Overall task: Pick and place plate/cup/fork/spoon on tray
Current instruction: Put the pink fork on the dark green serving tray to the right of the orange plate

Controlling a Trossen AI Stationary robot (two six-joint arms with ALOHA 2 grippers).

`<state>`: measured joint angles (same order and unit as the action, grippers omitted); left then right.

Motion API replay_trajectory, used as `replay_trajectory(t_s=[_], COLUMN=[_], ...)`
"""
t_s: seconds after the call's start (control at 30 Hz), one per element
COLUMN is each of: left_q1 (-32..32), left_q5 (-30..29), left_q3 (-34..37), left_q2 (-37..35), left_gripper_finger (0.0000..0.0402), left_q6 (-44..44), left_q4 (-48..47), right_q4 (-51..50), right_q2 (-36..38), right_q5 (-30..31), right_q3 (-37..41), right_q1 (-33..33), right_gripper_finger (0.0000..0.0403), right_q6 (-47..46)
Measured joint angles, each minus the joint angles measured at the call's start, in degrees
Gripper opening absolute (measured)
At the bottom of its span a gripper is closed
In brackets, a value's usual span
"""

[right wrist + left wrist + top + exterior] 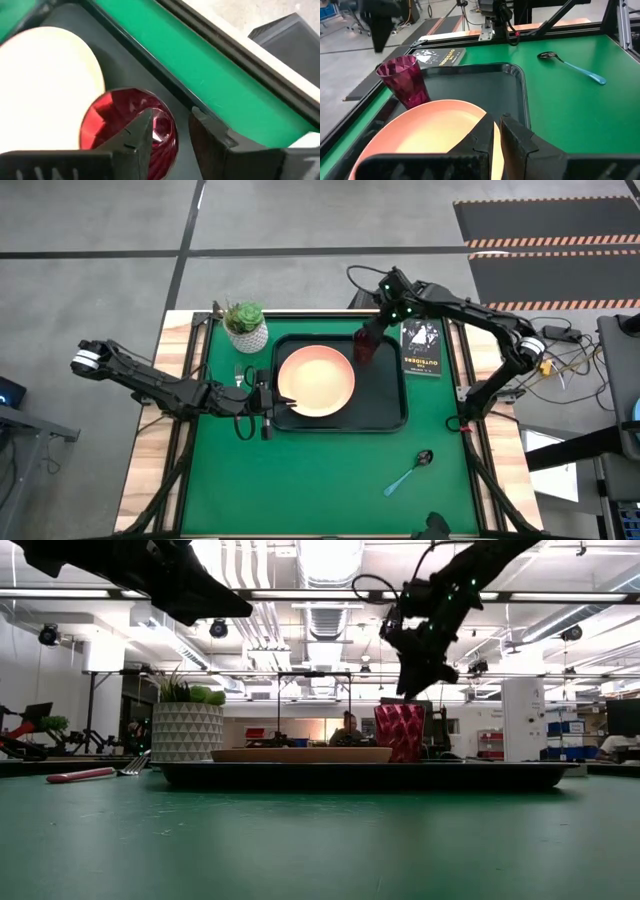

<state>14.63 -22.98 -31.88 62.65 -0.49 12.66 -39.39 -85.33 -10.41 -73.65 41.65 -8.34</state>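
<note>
The tray [388, 412] sits a little above the middle of the high view on the green table [330, 480], and the plate [316, 380] lies flat in its left half; the cup [364, 350] stands upright on the tray floor near the upper right corner, just beside the plate's rim but apart from it; the right gripper [372, 332] hangs right over the cup, and in the right wrist view its fingers [142, 131] stand parted, one tip over the cup's [129, 131] open mouth and the other outside its wall, so the jaws are loose around the rim rather than pinching it; in the low view the cup [400, 732] rests on the tray [360, 775] with that gripper [418, 675] just above it; the left gripper [272, 408] is at the plate's lower left edge, and in the left wrist view its two fingers [517, 139] sit almost together over the plate's [430, 127] near rim, jaws narrow, though I cannot tell whether they pinch the rim; the fork [238, 374] lies on the table left of the tray, below the white pot with the green plant [245, 326]; the spoon [410, 472] lies alone toward the lower right of the table, well apart from the tray; a black booklet [421, 348] lies just right of the tray's upper right corner
</note>
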Motion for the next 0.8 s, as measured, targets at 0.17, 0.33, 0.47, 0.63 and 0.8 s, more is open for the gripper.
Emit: replay_trajectory(t_s=[0.17, 0.33, 0.47, 0.63, 0.8], left_q1=[0.0, 0.0, 0.02, 0.04, 0.04], left_q5=[0.01, 0.02, 0.02, 1.88, 2.17], left_q3=[0.0, 0.04, 0.07, 0.07, 0.07], left_q2=[0.0, 0.0, 0.0, 0.0, 0.0], left_gripper_finger=[0.0012, 0.0012, 0.0012, 0.0012, 0.0012], left_q6=[-4.02, -9.4, -14.74, -22.74, -31.04], left_q4=[-1.86, -5.53, -6.25, -7.32, -10.85], right_q4=[-2.34, -2.33, -1.99, 1.07, 6.96], right_q2=[3.85, 10.45, 15.89, 21.86, 24.71], right_q5=[-0.05, -0.04, -0.04, 0.04, -0.02], right_q3=[-2.18, -1.71, -1.59, -0.94, 0.58], right_q1=[-0.48, -2.63, -5.82, -11.62, -18.47], right_gripper_finger=[0.0125, 0.0121, 0.0116, 0.0111, 0.0109], right_q6=[-0.06, -0.26, -0.17, 1.17, 3.42])
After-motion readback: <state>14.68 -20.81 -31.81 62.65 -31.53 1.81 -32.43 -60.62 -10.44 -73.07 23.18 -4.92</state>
